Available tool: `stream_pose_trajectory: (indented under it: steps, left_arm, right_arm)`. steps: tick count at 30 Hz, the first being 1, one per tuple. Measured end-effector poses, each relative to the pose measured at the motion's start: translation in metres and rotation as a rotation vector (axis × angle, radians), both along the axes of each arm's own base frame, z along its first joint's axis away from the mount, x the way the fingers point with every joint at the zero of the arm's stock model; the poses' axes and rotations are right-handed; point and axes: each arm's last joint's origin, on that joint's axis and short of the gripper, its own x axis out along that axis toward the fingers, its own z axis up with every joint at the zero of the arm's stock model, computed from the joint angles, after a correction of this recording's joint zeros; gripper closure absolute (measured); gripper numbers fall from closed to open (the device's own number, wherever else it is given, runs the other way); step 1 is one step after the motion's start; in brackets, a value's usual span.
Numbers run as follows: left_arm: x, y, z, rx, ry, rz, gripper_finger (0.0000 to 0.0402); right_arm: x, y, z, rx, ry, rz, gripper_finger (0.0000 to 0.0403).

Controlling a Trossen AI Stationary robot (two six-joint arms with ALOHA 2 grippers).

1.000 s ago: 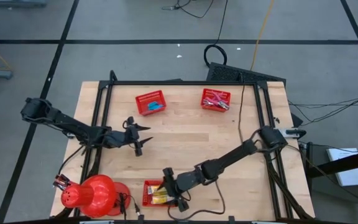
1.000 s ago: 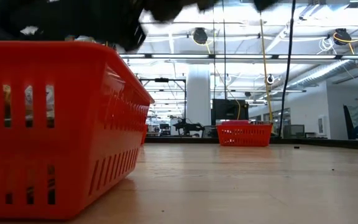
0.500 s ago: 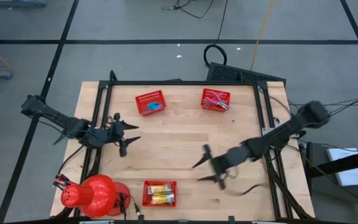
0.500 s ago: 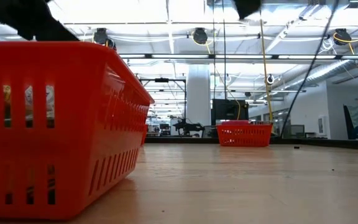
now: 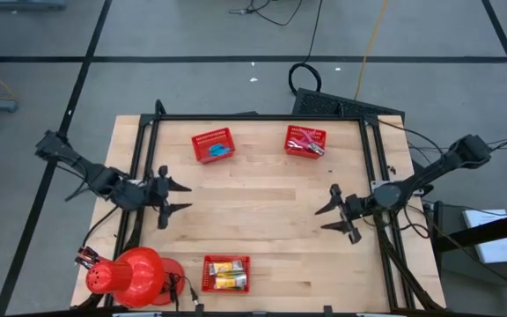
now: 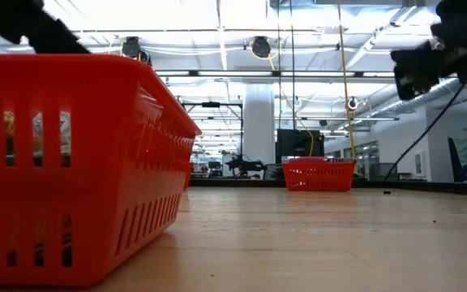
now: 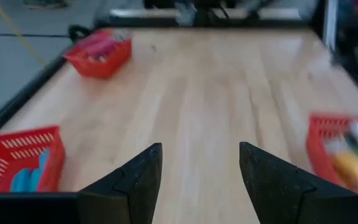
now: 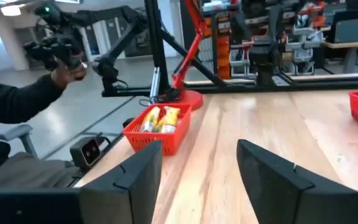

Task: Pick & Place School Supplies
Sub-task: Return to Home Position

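Note:
Three red mesh baskets stand on the wooden table. The far-left basket (image 5: 212, 145) holds light-blue blocks (image 7: 27, 177). The far-right basket (image 5: 305, 140) holds red and pink-handled tools (image 7: 101, 43). The basket at the near edge (image 5: 226, 273) holds yellow packets (image 8: 160, 119). My left gripper (image 5: 174, 200) hangs open over the table's left side, with nothing between its fingers (image 7: 138, 180). Over the right side my right gripper (image 5: 327, 210) is also open and empty, its fingers (image 8: 135, 177) pointing toward the near basket.
A big red dome-shaped object (image 5: 130, 276) stands at the near left corner. A black frame (image 5: 253, 117) runs round the table top. Beyond the table's edge a person (image 8: 17, 106) holds a device. Bare wood (image 5: 253, 211) lies between the grippers.
My right gripper has drawn back from over the near basket of yellow packets toward the table's right edge, carrying nothing. My left gripper has pulled back toward the left edge. The baskets have stayed where they were.

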Motion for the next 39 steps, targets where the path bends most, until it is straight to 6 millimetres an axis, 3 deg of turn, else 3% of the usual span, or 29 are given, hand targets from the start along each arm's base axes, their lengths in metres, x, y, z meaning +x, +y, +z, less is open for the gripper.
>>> stream_pose_trajectory:
  steps: [4,12,15,19,27,31,34,39]
  left_arm:
    - [-0.007,-0.002,-0.008,0.068,0.086,-0.028,0.0183]
    - [-0.035,-0.007,0.006,-0.007,-0.100,-0.236,0.0183]
    - [-0.045,-0.006,0.007,-0.012,-0.188,-0.318,0.0183]
    - [-0.053,-0.002,-0.006,-0.023,-0.224,-0.310,0.0183]
    - [-0.054,-0.015,-0.045,-0.095,-0.228,-0.553,0.0183]
    - [-0.057,-0.019,-0.059,-0.127,-0.234,-0.651,0.0183]
    - [-0.060,-0.021,-0.060,-0.135,-0.303,-0.750,0.0183]
    - [-0.064,-0.022,-0.066,-0.099,-0.358,-0.836,0.0183]
  right_arm:
    - [-0.006,-0.003,-0.003,-0.005,0.058,0.001,0.0220]
    - [-0.014,-0.007,-0.016,-0.067,0.205,0.012,0.0247]
    - [-0.017,-0.004,-0.013,-0.106,0.166,0.129,0.0247]
    - [-0.020,-0.002,-0.008,-0.121,0.100,0.248,0.0249]
    - [-0.021,-0.007,-0.005,-0.134,0.079,0.106,0.0271]
    - [-0.021,-0.006,-0.006,-0.153,0.072,0.141,0.0285]
    - [-0.022,-0.005,-0.005,-0.150,0.065,0.193,0.0298]
    - [-0.021,-0.006,-0.004,-0.135,0.061,0.121,0.0321]
